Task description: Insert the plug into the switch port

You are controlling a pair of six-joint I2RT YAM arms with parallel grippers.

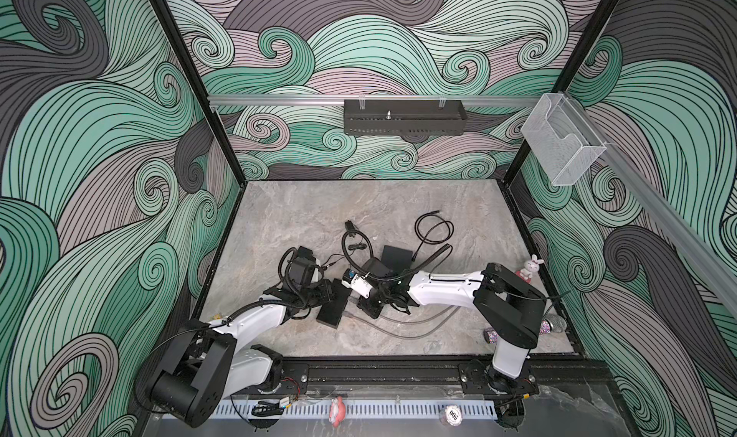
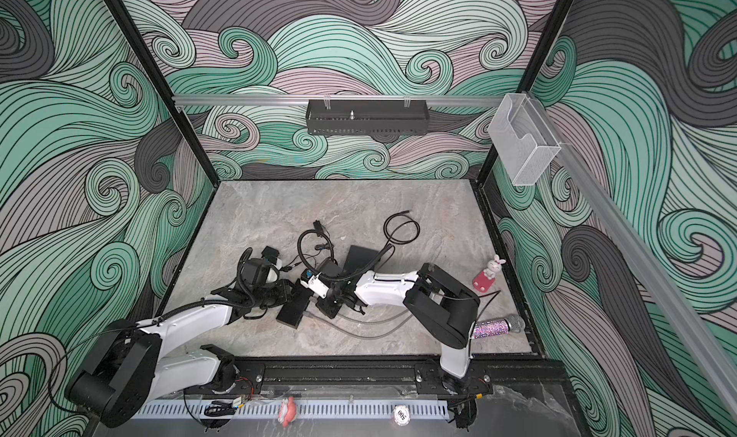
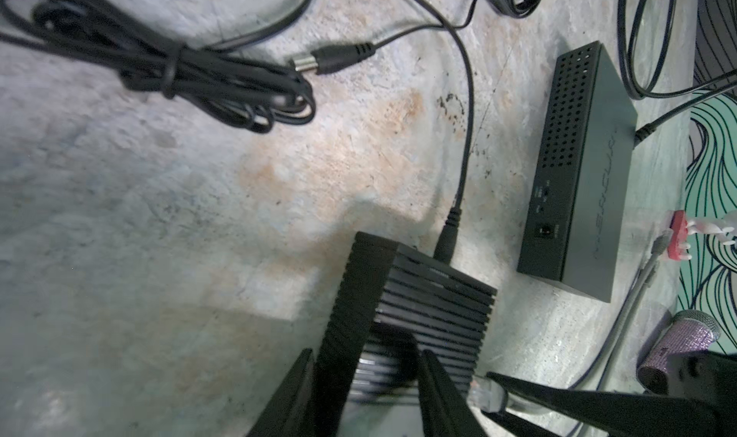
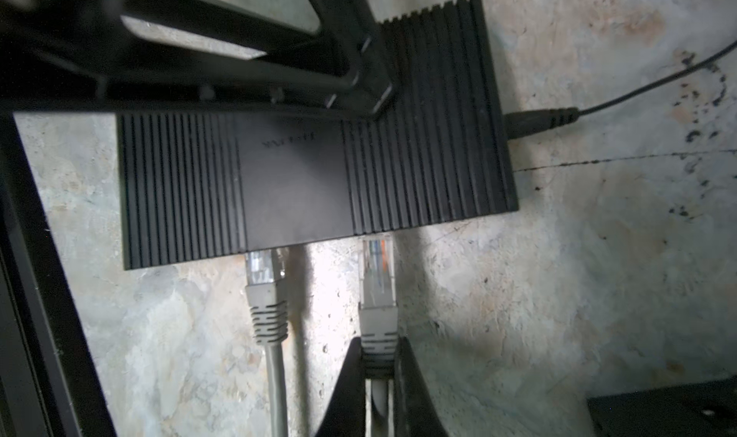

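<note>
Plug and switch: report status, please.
Right gripper shut on plug, tip at switch edge. Left gripper part open at switch. Second plug alongside, not blocking.

Dim, soft-focus wrist views; edge distortion

The place was a robotics lab test cell: walls printed with green, grey and mauve wave swirls hung on black metal frame posts around a grey stone-look tabletop. Two white-and-black robot arms stood bolted to a black mounting rail at the front edge, beside a grey slotted cable duct. A silver aluminium rail on the back wall carried a black perforated metal tray, and a white wire-mesh bin hung at the side.
</note>
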